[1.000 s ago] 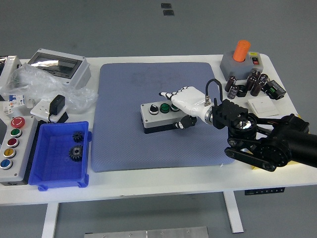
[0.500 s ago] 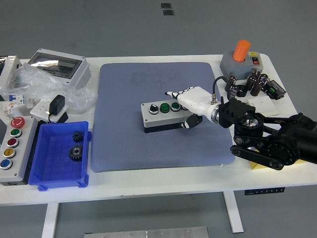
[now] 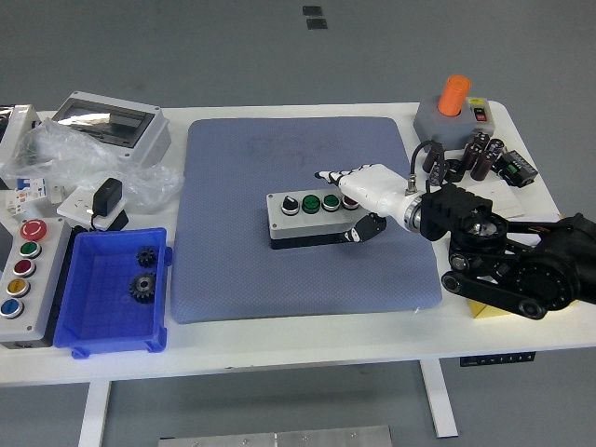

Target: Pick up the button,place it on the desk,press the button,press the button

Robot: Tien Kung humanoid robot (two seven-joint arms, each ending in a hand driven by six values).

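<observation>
The button box (image 3: 312, 216) sits flat near the middle of the blue mat (image 3: 300, 214) on the white bench (image 3: 279, 345), so it looks like the picking up and setting down part is done and the pressing part is what is going on. It is a small grey box with a black knob and two green buttons showing on top. The right hand (image 3: 363, 196) reaches in from the right and lies over the right end of the box. Its white fingers (image 3: 337, 175) are stretched out almost straight over the top, and the thumb hangs down by the front side of the box. The hand holds nothing; it seems flat like this so a finger can push down on a button under it, but I cannot tell if one is pushed in right now. The soft mat likely keeps the box from sliding when it gets pushed. The left hand is not in the picture. Far off to the left are a blue bin (image 3: 114, 291) with two dark gears (image 3: 142, 284) and a long box of coloured buttons (image 3: 23, 277). No words or labels are big enough to read.
</observation>
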